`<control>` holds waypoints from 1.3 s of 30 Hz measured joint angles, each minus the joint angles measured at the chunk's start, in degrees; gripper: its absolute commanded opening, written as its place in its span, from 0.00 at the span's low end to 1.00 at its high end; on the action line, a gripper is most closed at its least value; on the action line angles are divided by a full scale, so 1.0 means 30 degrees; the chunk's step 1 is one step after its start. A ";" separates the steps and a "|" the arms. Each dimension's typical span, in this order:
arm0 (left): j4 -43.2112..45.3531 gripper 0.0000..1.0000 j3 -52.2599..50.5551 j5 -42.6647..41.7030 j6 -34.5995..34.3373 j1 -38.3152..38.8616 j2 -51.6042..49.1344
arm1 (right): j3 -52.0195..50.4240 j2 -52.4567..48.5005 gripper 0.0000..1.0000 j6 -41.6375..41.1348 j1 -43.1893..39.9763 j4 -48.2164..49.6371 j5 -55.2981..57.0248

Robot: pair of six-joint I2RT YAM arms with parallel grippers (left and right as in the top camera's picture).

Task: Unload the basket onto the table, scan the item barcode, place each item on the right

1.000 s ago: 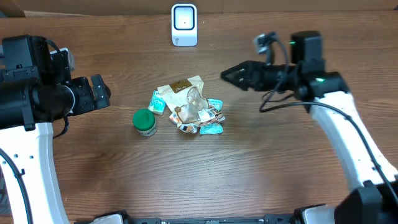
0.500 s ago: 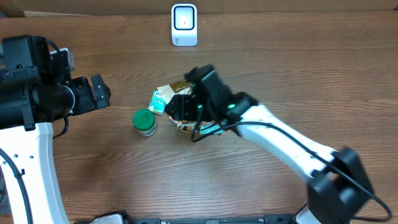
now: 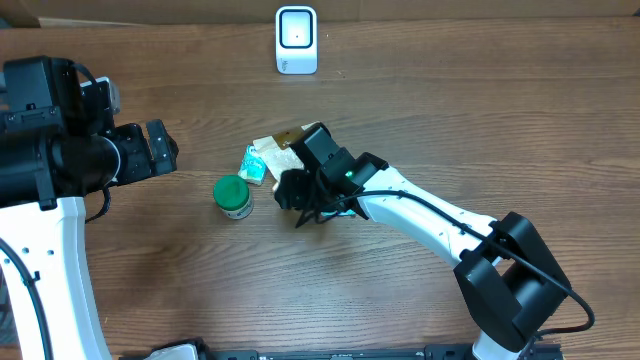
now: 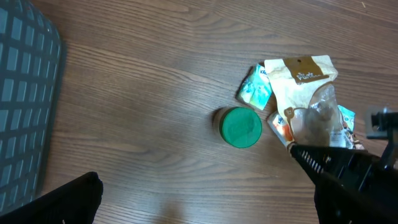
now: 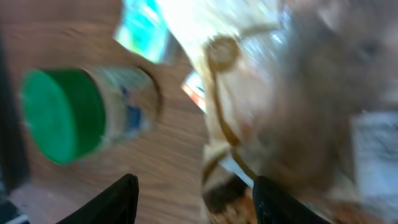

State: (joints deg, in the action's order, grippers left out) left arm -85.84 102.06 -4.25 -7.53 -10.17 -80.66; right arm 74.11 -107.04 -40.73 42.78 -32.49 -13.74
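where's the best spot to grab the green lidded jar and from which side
Probably across the green lid, coming straight down from above. The jar stands upright with its round lid facing up, and the packets lie close beside it, so a side approach looks tighter.

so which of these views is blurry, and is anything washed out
Right wrist view: heavy motion blur smears the green-lidded round jar and the crinkly tan-and-clear plastic pouch, whose upper part looks washed out; left wrist view: sharp, jar and pouch crisp; overhead view: sharp, evenly lit, no strong glare.
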 measured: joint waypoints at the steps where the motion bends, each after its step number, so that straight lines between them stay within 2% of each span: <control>1: 0.0000 1.00 0.0000 -0.0007 0.0007 0.0000 0.0000 | 0.0000 0.0000 0.61 0.0226 0.0000 -0.0379 0.0029; 10: 0.0007 1.00 0.0000 0.0000 0.0000 0.0000 0.0000 | 0.0015 -0.0022 0.65 0.1457 -0.0102 -0.5275 0.3213; 14: 0.0007 1.00 0.0000 0.0000 0.0000 0.0000 0.0000 | 0.0015 -0.0022 0.65 0.1596 -0.0831 -0.5552 0.4481; 19: 0.0007 0.99 0.0000 0.0000 0.0000 0.0000 0.0000 | 0.0029 -0.0022 0.65 0.1596 -0.3249 -0.4830 0.4656; 30: 0.0007 1.00 0.0000 0.0000 0.0000 0.0000 0.0000 | 0.2973 -0.0051 0.69 0.3126 -0.7701 -0.4437 0.0182; 35: 0.0007 1.00 0.0000 0.0000 0.0000 0.0000 0.0000 | 0.3373 -0.0051 0.66 0.3497 -0.7643 -0.3453 -0.2535; 39: 0.0007 1.00 0.0000 0.0000 0.0000 0.0000 0.0000 | 0.3373 -0.0058 0.64 0.3126 -0.6433 -0.1792 -0.2878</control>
State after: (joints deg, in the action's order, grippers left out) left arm -85.82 102.06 -4.25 -7.53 -10.17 -80.66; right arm 84.23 -107.22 -31.35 23.49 -37.87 -22.37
